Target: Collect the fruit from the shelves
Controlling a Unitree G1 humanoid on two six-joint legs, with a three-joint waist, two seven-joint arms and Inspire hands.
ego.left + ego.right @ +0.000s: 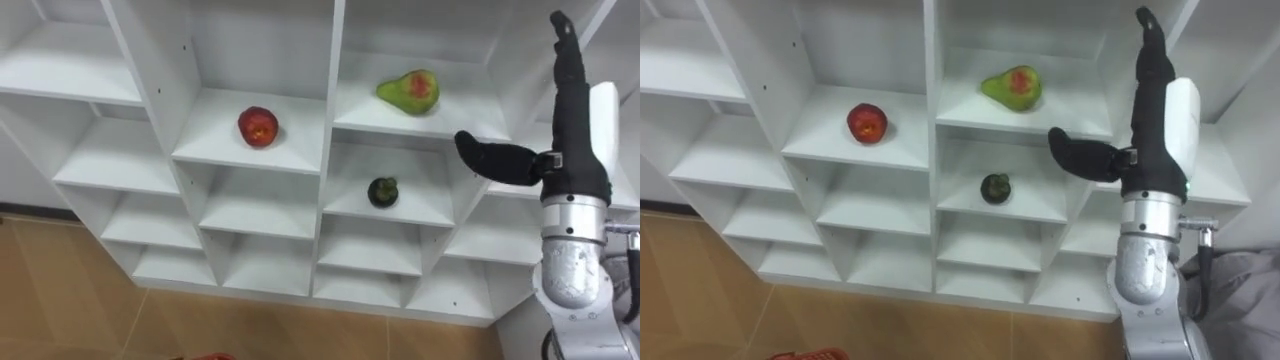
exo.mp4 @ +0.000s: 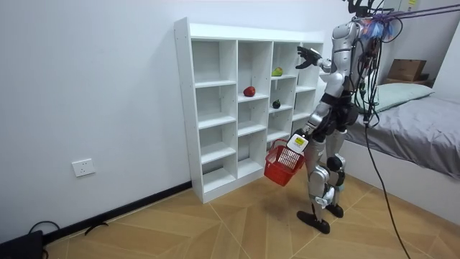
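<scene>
Robot stands facing the white closet (image 2: 184, 108), red basket (image 2: 282, 165) hanging low from left hand (image 2: 299, 138) curled on its handle, right hand (image 1: 575, 135) raised, fingers straight and spread, near the pear (image 1: 410, 91) cubby, red apple (image 1: 258, 126) one cubby left, small dark fruit (image 1: 382, 191) below the pear.

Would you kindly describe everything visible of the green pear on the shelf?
The pear is green with a red blush, smooth and whole. It lies on its side on a white shelf board in an upper compartment, narrow end toward the view's left. Only the board touches it; the robot's open right hand is raised to its right, apart from it.
</scene>
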